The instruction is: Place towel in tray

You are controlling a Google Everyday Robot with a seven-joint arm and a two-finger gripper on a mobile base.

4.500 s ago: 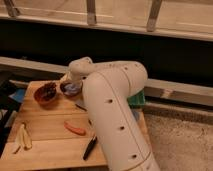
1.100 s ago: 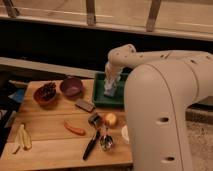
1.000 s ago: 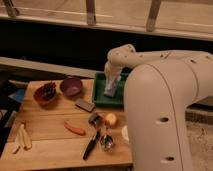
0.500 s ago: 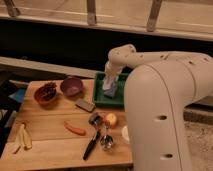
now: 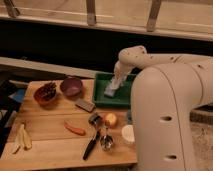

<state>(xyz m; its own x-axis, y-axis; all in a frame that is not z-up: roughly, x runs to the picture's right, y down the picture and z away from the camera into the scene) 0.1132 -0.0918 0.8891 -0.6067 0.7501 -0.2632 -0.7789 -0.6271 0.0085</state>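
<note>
The green tray (image 5: 102, 98) sits at the back right of the wooden table. A pale towel (image 5: 112, 89) hangs from my gripper (image 5: 117, 81) and its lower end rests inside the tray. The gripper is over the tray's middle, at the end of my white arm (image 5: 165, 100), which fills the right side of the view.
On the wooden table (image 5: 45, 140) stand a purple bowl (image 5: 71, 86), a brown bowl of dark fruit (image 5: 46, 93), a small dark block (image 5: 85, 105), a carrot (image 5: 75, 129), an apple (image 5: 110, 119), utensils (image 5: 95, 137), a white cup (image 5: 128, 134) and banana pieces (image 5: 21, 137).
The arm swung from the bowls at the left over to the tray. In the last second the gripper has moved a little to the right.
</note>
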